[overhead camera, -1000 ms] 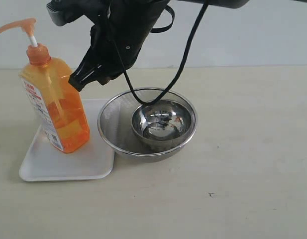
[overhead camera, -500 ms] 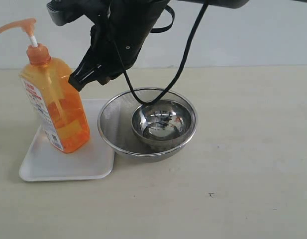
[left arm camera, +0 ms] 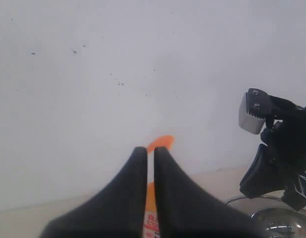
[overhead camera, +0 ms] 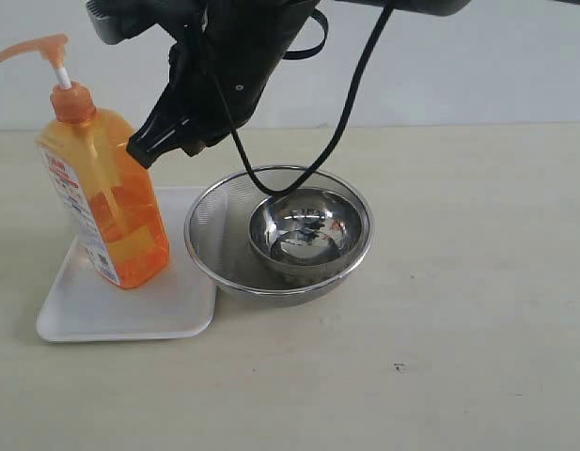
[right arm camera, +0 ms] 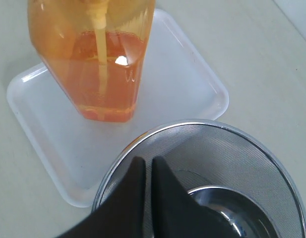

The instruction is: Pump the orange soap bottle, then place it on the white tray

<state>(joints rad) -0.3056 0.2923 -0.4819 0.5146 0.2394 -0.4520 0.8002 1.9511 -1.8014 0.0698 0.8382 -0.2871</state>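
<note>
The orange soap bottle [overhead camera: 111,216] stands upright on the white tray [overhead camera: 130,305], its pump head [overhead camera: 36,49] raised and pointing left. My right gripper [overhead camera: 139,150] hangs shut just right of the bottle's shoulder, apart from it, with nothing between its fingers. In the right wrist view the gripper [right arm camera: 149,159] sits over the mesh bowl's rim, with the bottle [right arm camera: 93,64] and tray [right arm camera: 182,84] beyond. The left gripper [left arm camera: 150,148] is shut and empty; the pump head [left arm camera: 161,143] and bottle label [left arm camera: 151,218] show behind its slim gap. It is out of the exterior view.
A round steel mesh bowl [overhead camera: 214,244] touches the tray's right edge and holds a smaller shiny steel bowl [overhead camera: 308,230]. A black cable [overhead camera: 351,103] droops from the right arm above the mesh bowl. The beige tabletop [overhead camera: 459,329] runs to a white wall behind.
The right gripper has barely moved beside the bottle. The bottle, tray and bowls have not moved.
</note>
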